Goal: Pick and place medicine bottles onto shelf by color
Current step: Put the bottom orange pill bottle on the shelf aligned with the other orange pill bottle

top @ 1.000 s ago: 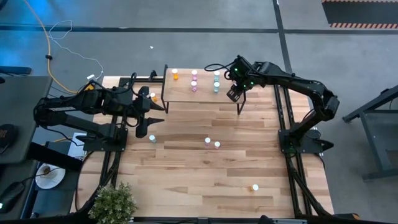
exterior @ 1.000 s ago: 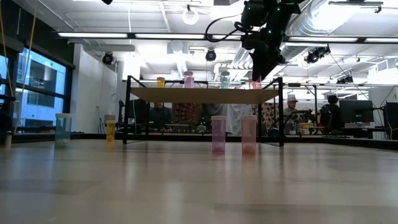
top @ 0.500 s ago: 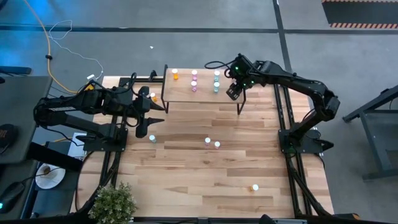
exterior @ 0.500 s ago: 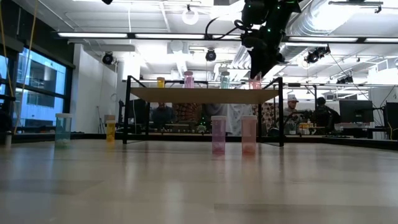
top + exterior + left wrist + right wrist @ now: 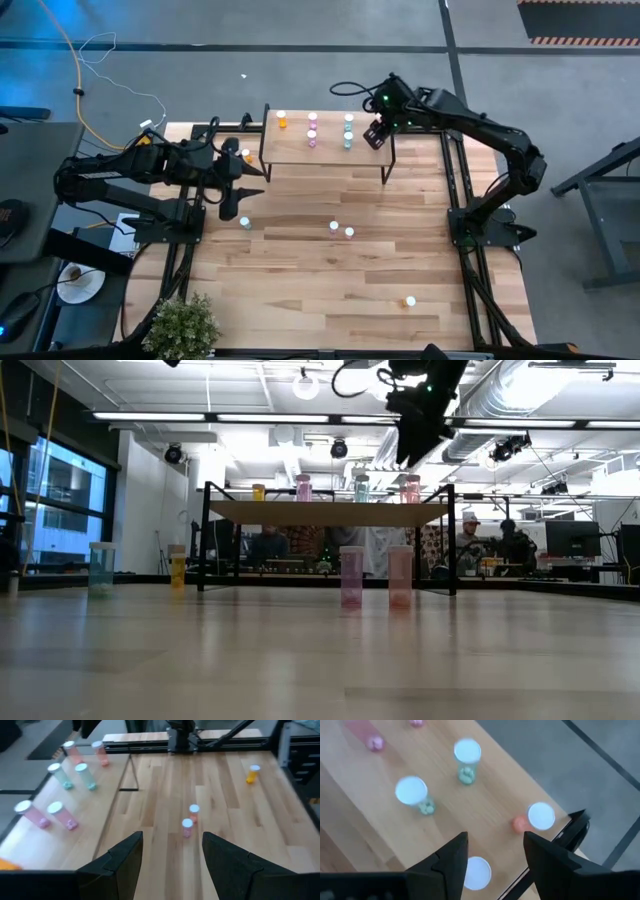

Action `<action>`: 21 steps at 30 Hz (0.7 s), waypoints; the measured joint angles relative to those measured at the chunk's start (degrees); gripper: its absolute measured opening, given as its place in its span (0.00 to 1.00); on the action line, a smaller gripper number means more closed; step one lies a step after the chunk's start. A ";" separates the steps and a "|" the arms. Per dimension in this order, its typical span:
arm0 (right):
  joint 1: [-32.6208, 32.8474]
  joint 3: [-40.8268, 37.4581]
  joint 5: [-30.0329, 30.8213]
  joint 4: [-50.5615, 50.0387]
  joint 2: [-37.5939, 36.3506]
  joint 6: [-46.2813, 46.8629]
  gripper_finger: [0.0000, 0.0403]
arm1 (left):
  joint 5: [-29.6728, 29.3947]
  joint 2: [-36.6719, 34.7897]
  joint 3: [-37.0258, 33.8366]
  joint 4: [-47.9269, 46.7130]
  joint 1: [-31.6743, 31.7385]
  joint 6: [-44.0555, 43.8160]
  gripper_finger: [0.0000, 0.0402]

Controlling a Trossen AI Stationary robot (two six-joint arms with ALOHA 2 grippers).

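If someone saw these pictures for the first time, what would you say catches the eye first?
Probably the small wooden shelf at the table's far edge, where white-capped medicine bottles stand grouped by colour. The right gripper hangs open above the shelf's right end. The left gripper waits open at the table's left side, near a teal bottle on the tabletop.

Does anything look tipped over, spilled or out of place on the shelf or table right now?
Nothing stands out. Every bottle in view stands upright with its cap on, both on the shelf and on the table. The right gripper hangs open above the shelf's right end; the left gripper waits open at the table's left.
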 joint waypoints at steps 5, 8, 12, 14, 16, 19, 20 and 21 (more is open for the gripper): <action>1.09 2.53 -0.01 -1.90 -0.35 1.45 0.46 | -7.69 -0.02 -0.01 -2.40 0.02 1.35 0.49; 2.48 2.60 0.21 -2.40 -1.86 1.46 0.46 | -12.45 -0.02 -0.01 -4.93 1.05 1.53 0.49; 4.59 2.61 2.42 -3.85 -4.39 1.46 0.46 | -13.92 -0.02 -0.01 -7.79 5.31 1.51 0.49; 5.65 2.61 3.89 -4.41 -5.68 1.46 0.46 | -13.78 -0.02 -0.01 -8.45 8.21 1.51 0.49; 6.76 2.61 4.91 -4.72 -7.08 1.61 0.46 | -13.35 -0.02 -0.01 -9.94 11.62 1.89 0.49; 8.12 2.61 5.35 -5.98 -9.25 1.91 0.46 | -11.50 -0.02 -0.01 -12.53 17.05 3.34 0.49; 8.50 2.61 5.40 -6.45 -9.95 2.03 0.46 | -10.57 -0.02 -0.01 -13.63 18.79 3.50 0.49; 8.88 2.61 5.40 -6.93 -10.59 2.09 0.46 | -9.68 -0.02 -0.01 -14.40 20.55 3.50 0.49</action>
